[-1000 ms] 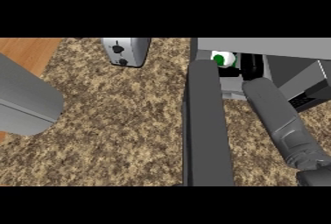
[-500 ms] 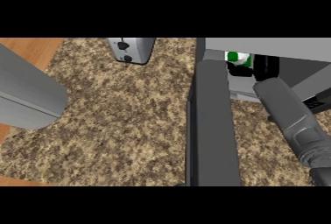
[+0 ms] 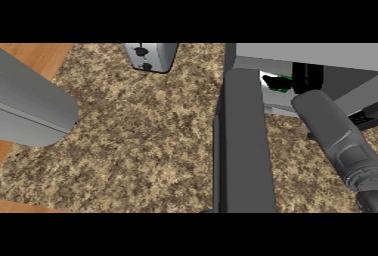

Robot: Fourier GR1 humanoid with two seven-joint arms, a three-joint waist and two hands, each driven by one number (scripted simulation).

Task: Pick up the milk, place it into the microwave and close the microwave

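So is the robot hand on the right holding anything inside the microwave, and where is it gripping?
It cannot be told. The right robot hand reaches into the microwave beside the milk, but whether it grips the carton is hidden.

The counter [image 3: 148, 140] is speckled brown and tan granite. The open microwave door [image 3: 244, 145] is dark grey. The milk [image 3: 277, 82] shows white and green.
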